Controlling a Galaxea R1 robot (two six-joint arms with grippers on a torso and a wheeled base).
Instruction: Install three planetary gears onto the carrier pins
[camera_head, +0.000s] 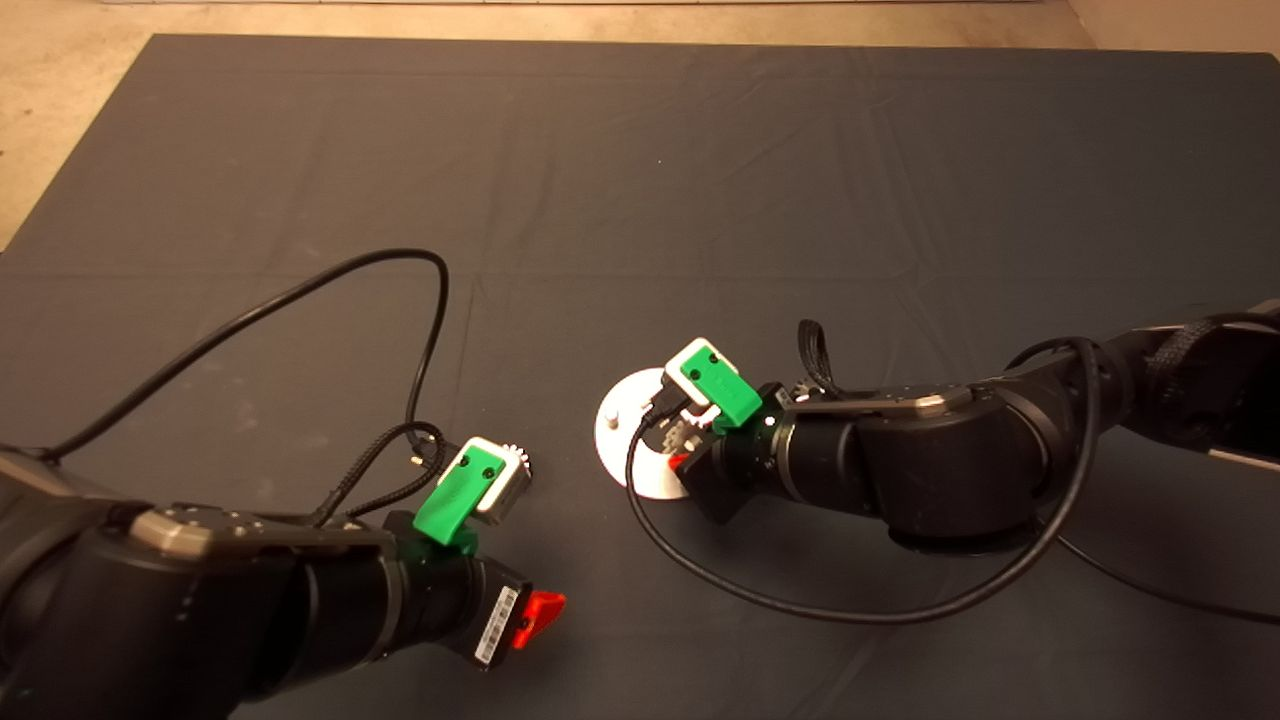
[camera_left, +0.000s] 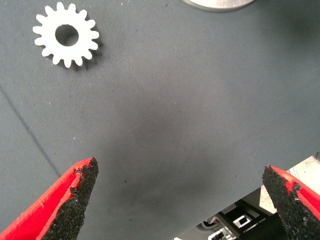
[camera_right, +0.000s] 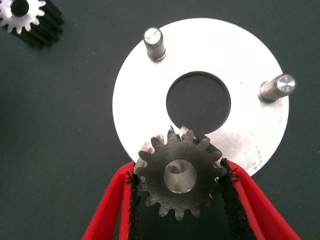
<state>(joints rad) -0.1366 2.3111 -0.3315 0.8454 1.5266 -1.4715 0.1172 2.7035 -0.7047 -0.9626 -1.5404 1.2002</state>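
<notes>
The shiny disc (camera_right: 250, 135) with a large central hole lies on the mat, and two bare carrier pins (camera_right: 154, 42) (camera_right: 277, 87) stand on it. My right gripper (camera_right: 179, 172) is shut on a dark planetary gear (camera_right: 179, 200) at the disc's rim, and a silver pin end shows inside its bore. In the head view this gripper (camera_head: 685, 450) covers part of the disc (camera_head: 625, 420). A bright silver gear (camera_left: 66, 34) lies flat on the mat beside the disc. My left gripper (camera_left: 180, 195) hovers open near it over bare mat.
The silver gear (camera_head: 516, 457) peeks out beside the left wrist camera. A black cable (camera_head: 430, 300) loops over the mat behind the left arm, and another cable (camera_head: 800, 605) trails under the right arm. The mat's far edge meets a pale floor (camera_head: 60, 110).
</notes>
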